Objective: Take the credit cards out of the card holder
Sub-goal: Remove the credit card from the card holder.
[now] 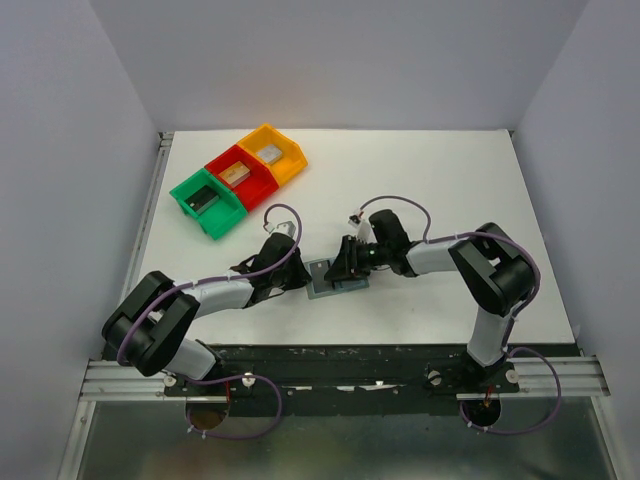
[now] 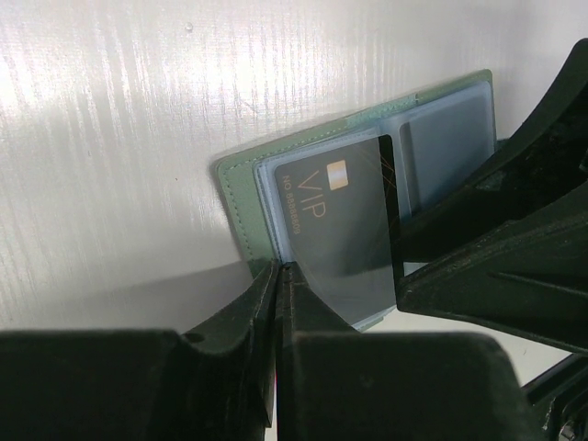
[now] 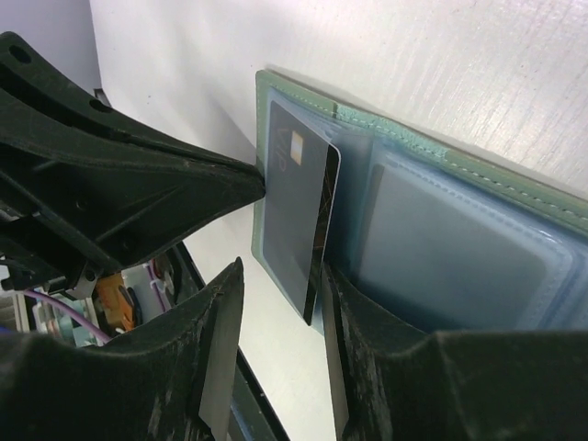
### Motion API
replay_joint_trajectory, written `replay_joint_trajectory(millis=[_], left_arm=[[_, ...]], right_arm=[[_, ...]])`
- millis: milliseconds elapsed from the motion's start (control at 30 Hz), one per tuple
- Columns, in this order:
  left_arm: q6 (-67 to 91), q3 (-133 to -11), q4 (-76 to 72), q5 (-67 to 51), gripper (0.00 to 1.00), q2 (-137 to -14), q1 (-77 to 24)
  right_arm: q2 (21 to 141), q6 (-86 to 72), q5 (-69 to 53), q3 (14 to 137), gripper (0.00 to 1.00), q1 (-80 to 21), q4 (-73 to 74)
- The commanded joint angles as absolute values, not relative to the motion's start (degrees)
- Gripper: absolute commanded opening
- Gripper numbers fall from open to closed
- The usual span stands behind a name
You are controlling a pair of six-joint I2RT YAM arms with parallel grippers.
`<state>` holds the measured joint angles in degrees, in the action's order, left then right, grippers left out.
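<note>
The glossy black rectangular card with gold VIP lettering (image 2: 344, 216) is standing tilted, part-way out of one pocket of the flat grey-green bifold card holder (image 2: 241, 197). The holder is lying open on the white table (image 1: 450, 170) between my arms. The card's long axis seems to be running along the holder's fold. My left gripper (image 2: 280, 271) is nearer, and I am pinching the holder's outer edge with it. My right gripper (image 3: 283, 276) is standing spread, straddling the card's opposite edge.
</note>
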<state>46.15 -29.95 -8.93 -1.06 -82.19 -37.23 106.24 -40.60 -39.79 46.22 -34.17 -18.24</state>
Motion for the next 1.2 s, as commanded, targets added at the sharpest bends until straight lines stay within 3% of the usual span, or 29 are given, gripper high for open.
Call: replay_joint_trajectory(millis=[0, 233, 1167], left_arm=[[46.14, -28.57, -7.21, -0.44, 0.14, -83.23, -37.35], [46.14, -28.13, -7.56, -0.61, 0.14, -83.41, -37.35], [45.35, -27.95, -12.39, -4.83, 0.13, -86.13, -37.35]], right_arm=[[107.66, -44.2, -43.06, 44.12, 0.47, -34.54, -26.53], [108.72, -47.11, -45.44, 43.24, 0.47, -34.54, -32.51], [114.34, -47.9, -48.25, 49.83, 0.47, -36.21, -29.71]])
